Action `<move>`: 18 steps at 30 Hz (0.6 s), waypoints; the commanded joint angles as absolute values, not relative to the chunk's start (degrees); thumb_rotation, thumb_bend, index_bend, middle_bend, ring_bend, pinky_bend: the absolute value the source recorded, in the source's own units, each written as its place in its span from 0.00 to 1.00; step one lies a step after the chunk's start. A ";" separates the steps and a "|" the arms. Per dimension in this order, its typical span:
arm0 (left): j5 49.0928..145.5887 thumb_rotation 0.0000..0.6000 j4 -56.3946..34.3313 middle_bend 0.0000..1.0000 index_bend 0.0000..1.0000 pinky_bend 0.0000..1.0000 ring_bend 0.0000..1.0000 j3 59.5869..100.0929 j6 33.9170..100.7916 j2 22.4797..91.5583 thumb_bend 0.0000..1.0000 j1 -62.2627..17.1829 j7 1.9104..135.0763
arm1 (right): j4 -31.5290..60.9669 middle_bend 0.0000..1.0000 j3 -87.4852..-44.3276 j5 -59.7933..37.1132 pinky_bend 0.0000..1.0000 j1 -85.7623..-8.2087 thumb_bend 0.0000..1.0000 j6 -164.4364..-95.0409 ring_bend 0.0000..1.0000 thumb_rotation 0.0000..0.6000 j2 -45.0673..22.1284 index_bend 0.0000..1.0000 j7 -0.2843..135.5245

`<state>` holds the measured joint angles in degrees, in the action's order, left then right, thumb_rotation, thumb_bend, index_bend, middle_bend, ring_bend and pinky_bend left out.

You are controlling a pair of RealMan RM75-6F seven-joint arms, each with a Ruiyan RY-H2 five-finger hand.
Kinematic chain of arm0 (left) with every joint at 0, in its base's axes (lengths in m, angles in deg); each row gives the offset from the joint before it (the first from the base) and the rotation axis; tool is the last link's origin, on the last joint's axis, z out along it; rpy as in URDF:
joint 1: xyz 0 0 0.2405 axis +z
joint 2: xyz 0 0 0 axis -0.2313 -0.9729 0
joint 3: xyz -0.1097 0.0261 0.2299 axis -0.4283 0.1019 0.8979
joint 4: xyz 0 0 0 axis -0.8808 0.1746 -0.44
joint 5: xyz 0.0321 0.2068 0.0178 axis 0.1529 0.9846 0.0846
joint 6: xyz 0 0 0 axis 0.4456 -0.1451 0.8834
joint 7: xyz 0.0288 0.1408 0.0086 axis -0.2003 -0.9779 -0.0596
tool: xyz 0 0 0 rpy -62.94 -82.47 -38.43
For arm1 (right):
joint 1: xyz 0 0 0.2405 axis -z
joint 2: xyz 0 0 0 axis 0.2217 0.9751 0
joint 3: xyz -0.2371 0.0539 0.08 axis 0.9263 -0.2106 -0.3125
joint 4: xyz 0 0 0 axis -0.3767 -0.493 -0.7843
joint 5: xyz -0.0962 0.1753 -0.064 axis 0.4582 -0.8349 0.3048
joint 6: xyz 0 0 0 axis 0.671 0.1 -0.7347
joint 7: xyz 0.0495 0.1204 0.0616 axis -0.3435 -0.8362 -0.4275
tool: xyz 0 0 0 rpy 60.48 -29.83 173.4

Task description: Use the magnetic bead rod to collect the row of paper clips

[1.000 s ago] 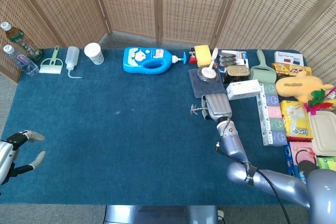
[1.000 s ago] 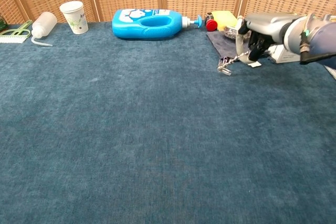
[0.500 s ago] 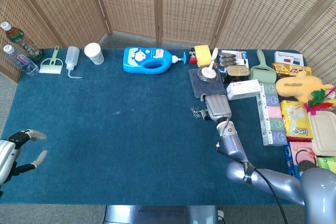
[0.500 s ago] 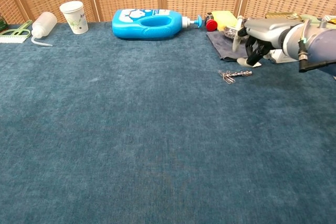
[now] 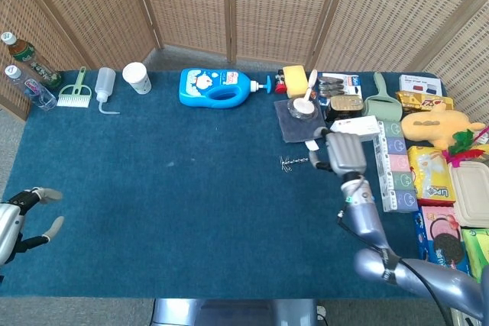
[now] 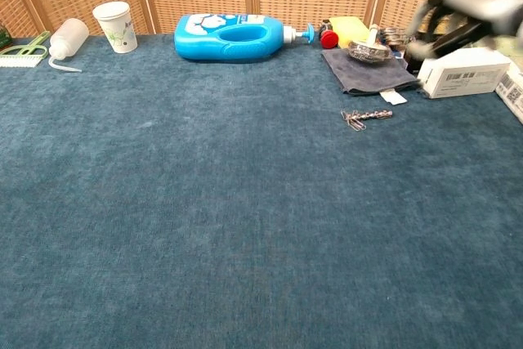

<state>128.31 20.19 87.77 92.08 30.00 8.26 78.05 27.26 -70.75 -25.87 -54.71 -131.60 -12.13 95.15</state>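
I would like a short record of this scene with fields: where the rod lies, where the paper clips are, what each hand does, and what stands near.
rod: magnetic bead rod lies flat on the blue cloth, not held
clips: paper clips cluster at the rod's left end
right hand: right hand raised to the right of the rod, holds nothing visible; blurred in chest view
left hand: left hand at the table's left edge, fingers apart, empty
nearby: grey cloth, white box

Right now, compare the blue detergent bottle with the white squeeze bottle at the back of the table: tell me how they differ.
The blue detergent bottle is bright blue and much bulkier; the white squeeze bottle is translucent white and slimmer. The blue one carries a printed label and a pump head pointing right; the white one is plain, with a thin bent spout trailing toward the front edge. Both lie on their sides on the blue table cover, untouched by either hand.
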 commanded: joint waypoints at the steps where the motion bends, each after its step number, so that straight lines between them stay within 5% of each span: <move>1: 127.24 0.95 17.76 0.43 0.38 0.75 0.43 87.08 93.27 32.21 0.30 8.98 76.19 | 31.28 0.48 -68.56 -16.77 0.83 -47.77 0.45 -141.09 0.50 0.80 -7.47 0.40 89.60; 10: 127.48 0.96 11.99 0.49 0.44 0.70 0.47 87.16 95.41 35.82 0.30 10.40 75.54 | 32.11 0.56 -63.76 -5.70 0.83 -39.11 0.45 -152.82 0.55 0.96 -4.87 0.66 86.10; 18: 126.37 0.96 9.35 0.49 0.45 0.70 0.46 87.14 97.71 37.98 0.30 12.44 75.96 | 31.73 0.59 -59.06 -1.68 0.83 -32.14 0.45 -157.77 0.57 0.99 -3.59 0.68 85.49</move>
<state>126.48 9.44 87.13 97.62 37.91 12.33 75.86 31.69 -60.21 -2.50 -33.51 -156.89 -4.13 85.66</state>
